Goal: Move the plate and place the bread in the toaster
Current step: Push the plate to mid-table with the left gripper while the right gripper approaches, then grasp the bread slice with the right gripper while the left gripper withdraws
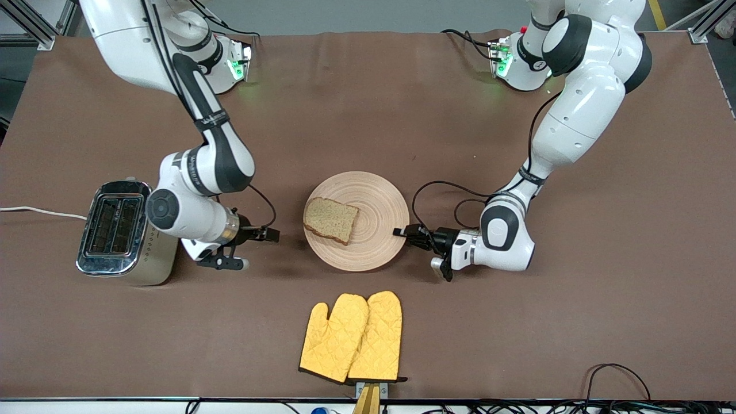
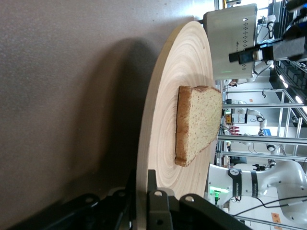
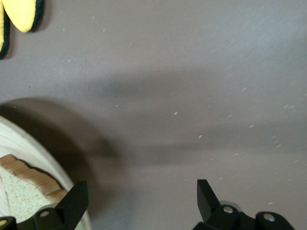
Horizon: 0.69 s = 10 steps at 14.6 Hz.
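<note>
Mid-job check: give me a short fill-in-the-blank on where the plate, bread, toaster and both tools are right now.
1. The bread lies on the ____.
2. The left tool is shut on the rim of the plate, at the edge toward the ____ arm's end of the table.
3. The right tool is ____, between the toaster and the plate.
4. The oven mitts lie ____ to the front camera than the plate.

Missing words: plate; left; open; nearer

Left arm (image 1: 575,115) reaches from its base at the table's top edge, wrist low and level; left gripper (image 1: 401,232) is closed, fingers (image 2: 158,211) clamped on the plate's rim. Right arm (image 1: 195,115) holds its hand above the table, pointing down; right gripper (image 1: 257,248) is spread wide, fingers (image 3: 72,203) apart.
</note>
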Each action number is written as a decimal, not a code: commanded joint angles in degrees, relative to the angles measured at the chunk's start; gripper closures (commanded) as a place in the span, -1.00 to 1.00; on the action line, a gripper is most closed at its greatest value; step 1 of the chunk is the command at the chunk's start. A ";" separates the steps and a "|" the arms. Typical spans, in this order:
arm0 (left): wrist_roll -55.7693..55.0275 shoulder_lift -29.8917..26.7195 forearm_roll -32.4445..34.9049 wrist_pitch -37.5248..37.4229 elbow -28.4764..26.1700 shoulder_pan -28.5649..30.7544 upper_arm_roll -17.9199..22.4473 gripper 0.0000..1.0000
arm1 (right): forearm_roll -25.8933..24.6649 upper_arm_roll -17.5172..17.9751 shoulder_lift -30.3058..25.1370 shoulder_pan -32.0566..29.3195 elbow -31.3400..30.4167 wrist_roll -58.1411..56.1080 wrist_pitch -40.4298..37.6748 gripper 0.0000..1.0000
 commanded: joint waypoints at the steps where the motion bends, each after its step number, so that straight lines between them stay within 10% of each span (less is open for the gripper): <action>1: 0.07 -0.58 -2.30 0.49 0.06 0.09 -0.61 0.38 | 1.24 -0.34 -2.38 3.32 -5.95 4.76 5.46 -1.00; 3: -0.82 -0.84 -2.21 0.49 0.15 0.36 -0.17 -0.95 | 1.24 -0.34 -2.82 4.99 -6.22 6.70 5.55 -1.00; 10: -14.86 -8.48 -0.81 -0.47 0.33 8.95 0.18 -1.00 | 0.72 -0.87 -3.44 12.03 -7.98 11.89 9.77 -0.90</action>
